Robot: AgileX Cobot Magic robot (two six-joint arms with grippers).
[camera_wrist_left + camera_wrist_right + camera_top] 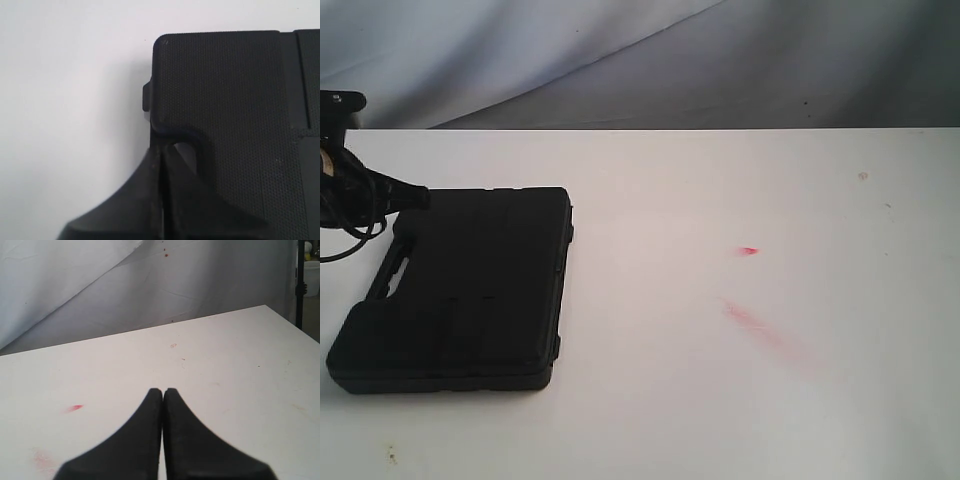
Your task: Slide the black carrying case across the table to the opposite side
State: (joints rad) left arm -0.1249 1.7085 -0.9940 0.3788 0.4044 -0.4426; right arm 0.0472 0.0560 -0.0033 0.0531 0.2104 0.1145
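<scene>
Your left gripper (161, 150) has its jaws pressed together, tips set at the handle recess on the case (460, 290) edge, a stance that suits pushing, not grasping. The case lies flat at the left end of the table (720, 400), so nearly the whole width lies ahead of it; you've barely begun, by my reading. Farther right a red smear (760, 325) marks the top. Your right gripper (162, 392) hovers over bare table, jaws together too, holding nothing.

Black dot-textured case (460, 290), white table (720, 400), faint, perhaps red smears (760, 325)
</scene>
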